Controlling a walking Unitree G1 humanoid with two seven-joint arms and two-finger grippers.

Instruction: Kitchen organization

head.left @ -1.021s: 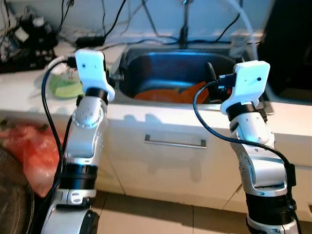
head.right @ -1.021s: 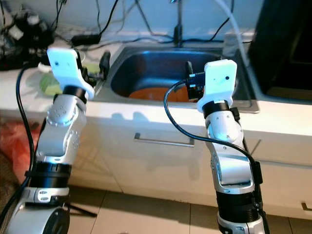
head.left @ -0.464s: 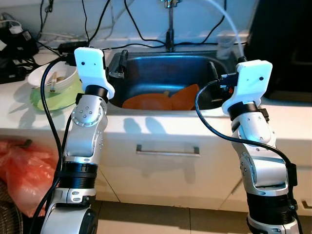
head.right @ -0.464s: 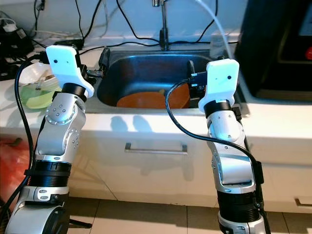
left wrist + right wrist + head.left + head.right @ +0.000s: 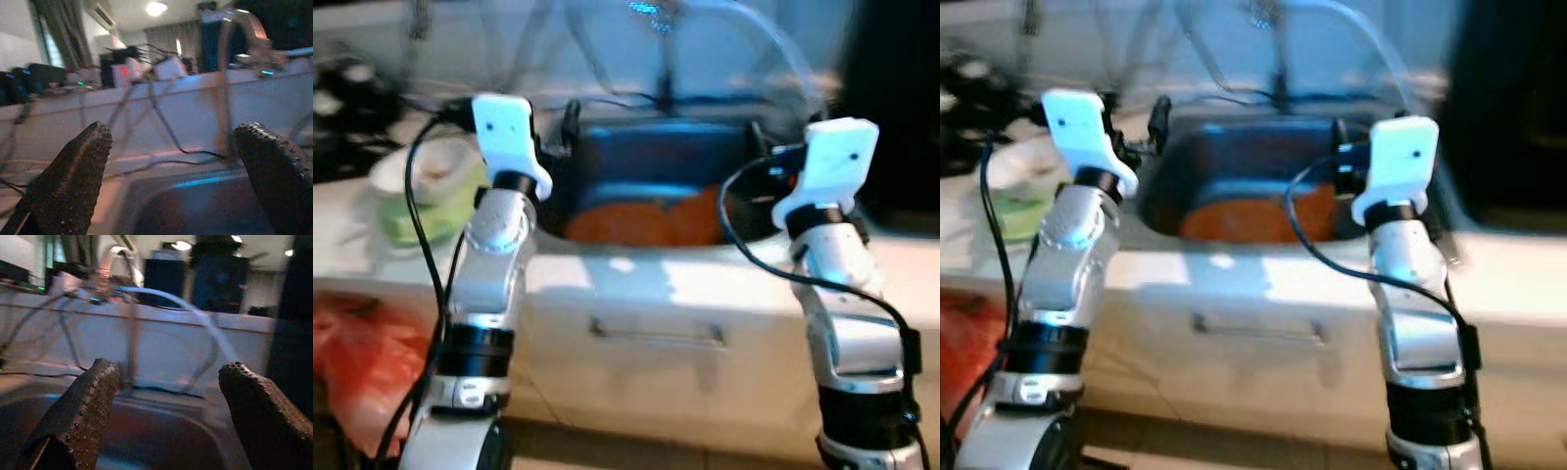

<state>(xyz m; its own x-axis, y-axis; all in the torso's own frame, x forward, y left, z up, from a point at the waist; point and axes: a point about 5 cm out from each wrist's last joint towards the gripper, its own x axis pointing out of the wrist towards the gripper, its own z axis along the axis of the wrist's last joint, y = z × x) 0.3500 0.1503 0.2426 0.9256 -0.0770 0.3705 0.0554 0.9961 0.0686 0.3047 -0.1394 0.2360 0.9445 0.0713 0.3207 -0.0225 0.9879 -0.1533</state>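
Lay in the bottom of the steel sink (image 5: pixel 636 157): orange plates (image 5: pixel 646 217), two overlapping, flat, toward the near wall. Stood behind the basin at 12 o'clock: a tap (image 5: pixel 658 39), badly blurred, with a pale hose (image 5: pixel 195 313) arching off toward 2 o'clock. Set into a white worktop (image 5: pixel 626 279), that sink, with a drawer and its bar handle (image 5: pixel 656 335) below at 6 o'clock.

Hovered over the sink's rim at 9 o'clock: left pincer (image 5: pixel 176 166), fingers (image 5: pixel 73 176) spread wide apart, pinching nothing, aimed across the basin at the back wall. Hovered over the rim at 3 o'clock: right pincer (image 5: pixel 166 406), fingers (image 5: pixel 83 411) likewise spread, empty, facing the tap and hose. Raised from both sides, the two silver arms, white wrist housings uppermost.

Sat on the worktop further out at 9 o'clock: a white bowl (image 5: pixel 421 171) resting on something green (image 5: pixel 416 220). Beyond it at 10 o'clock, dark boxes and tangled cables (image 5: pixel 357 93) against the wall, too blurred to sort. Slumped on the floor at 8 o'clock: a red plastic bag (image 5: pixel 362 362).
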